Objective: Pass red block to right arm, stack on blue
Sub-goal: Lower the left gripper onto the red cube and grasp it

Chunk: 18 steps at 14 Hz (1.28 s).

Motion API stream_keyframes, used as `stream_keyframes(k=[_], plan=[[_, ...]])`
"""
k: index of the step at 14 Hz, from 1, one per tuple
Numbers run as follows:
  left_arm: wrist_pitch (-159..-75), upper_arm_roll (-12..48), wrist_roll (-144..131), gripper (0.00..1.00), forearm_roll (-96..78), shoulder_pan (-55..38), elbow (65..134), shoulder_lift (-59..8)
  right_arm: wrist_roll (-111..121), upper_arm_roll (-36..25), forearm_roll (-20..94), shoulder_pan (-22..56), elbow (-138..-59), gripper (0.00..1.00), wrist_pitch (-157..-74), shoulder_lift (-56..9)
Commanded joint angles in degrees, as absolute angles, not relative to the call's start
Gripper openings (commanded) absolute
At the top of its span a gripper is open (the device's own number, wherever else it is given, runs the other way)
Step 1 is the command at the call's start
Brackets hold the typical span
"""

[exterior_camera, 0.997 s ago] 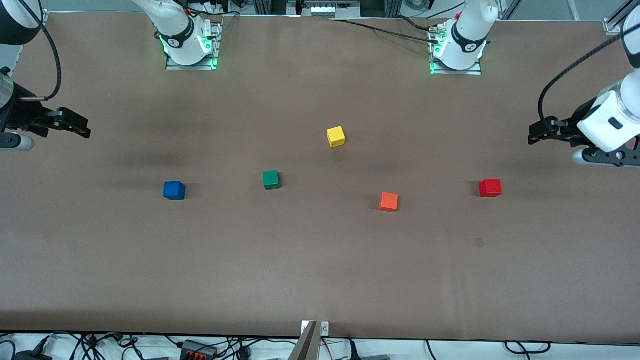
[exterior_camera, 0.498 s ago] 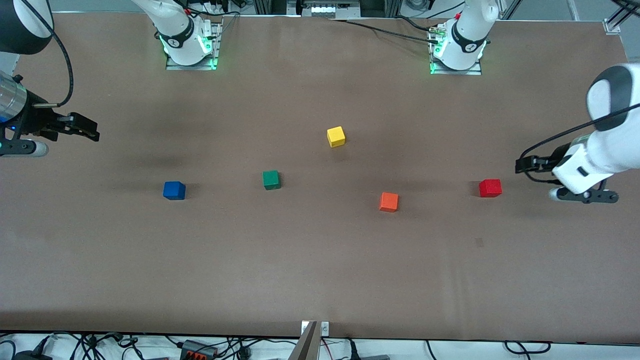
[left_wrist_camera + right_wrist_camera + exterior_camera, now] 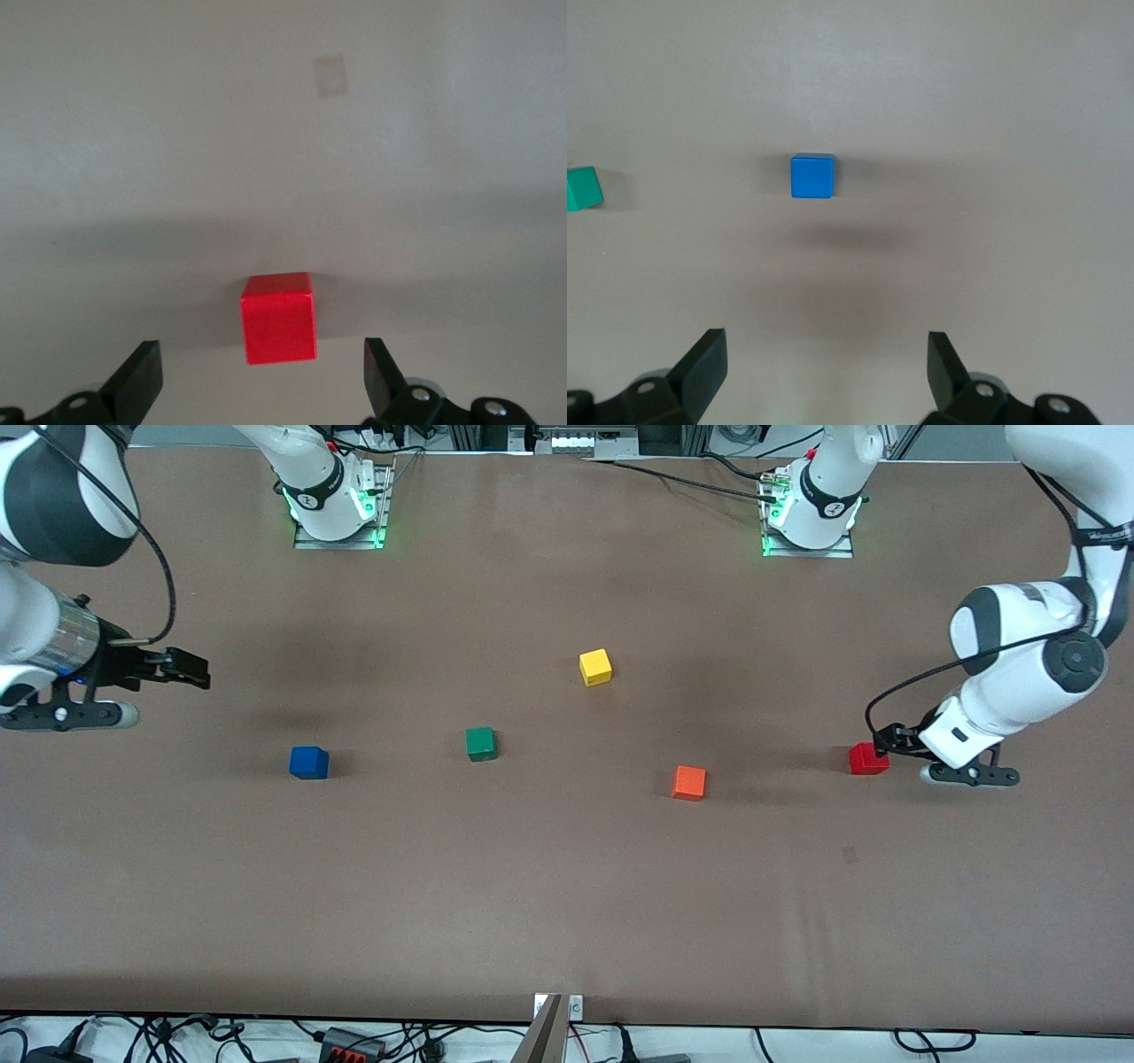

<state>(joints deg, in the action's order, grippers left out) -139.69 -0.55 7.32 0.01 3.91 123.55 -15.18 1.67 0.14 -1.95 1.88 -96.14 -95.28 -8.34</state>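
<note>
The red block (image 3: 866, 759) sits on the table toward the left arm's end. My left gripper (image 3: 889, 740) hangs a little way above it, open. In the left wrist view the red block (image 3: 278, 318) lies just ahead of the open left gripper (image 3: 261, 372), centred on the gap, with nothing gripped. The blue block (image 3: 308, 763) rests toward the right arm's end. My right gripper (image 3: 190, 669) hovers open and empty above the table, off to the side of the blue block (image 3: 812, 176), which shows well ahead of the right gripper (image 3: 826, 359).
A green cube (image 3: 480, 743), a yellow cube (image 3: 595, 666) and an orange cube (image 3: 688, 782) stand apart across the middle of the brown table (image 3: 567, 903). The green cube (image 3: 583, 189) shows at the edge of the right wrist view.
The left arm has swung down and inward, bringing its open gripper from the table's end to above the red block. The right gripper has drifted a little toward the middle.
</note>
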Motion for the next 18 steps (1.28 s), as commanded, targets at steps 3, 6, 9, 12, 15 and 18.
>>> stream_keyframes(k=[3,6,9,12,15,18], plan=[[-148.8,-0.3,10.1,1.00,-0.2,4.5,127.4,-19.3,1.4,0.2,-0.6,5.2,-96.1,1.00,-96.1,-9.6],[-153.4,-0.3,10.2,1.00,-0.2,4.5,128.1,-22.3,1.5,0.2,4.0,5.9,-95.9,1.00,-96.2,-9.9],[-155.6,-0.2,10.3,0.89,-0.2,4.5,128.4,-23.9,1.5,0.2,4.5,8.6,-95.9,1.00,-95.8,-10.1],[-155.6,-0.1,10.2,0.48,-0.2,4.7,128.3,-23.8,1.8,0.1,4.0,9.8,-94.8,1.00,-95.7,-10.1],[-155.4,0.2,10.8,0.22,-0.2,4.7,128.1,-23.2,1.7,0.1,4.2,9.9,-93.9,1.00,-95.9,-10.5],[-153.6,0.3,16.1,0.17,-0.2,4.7,127.0,-20.8,1.7,0.1,4.3,9.9,-93.2,1.00,-96.2,-11.0]])
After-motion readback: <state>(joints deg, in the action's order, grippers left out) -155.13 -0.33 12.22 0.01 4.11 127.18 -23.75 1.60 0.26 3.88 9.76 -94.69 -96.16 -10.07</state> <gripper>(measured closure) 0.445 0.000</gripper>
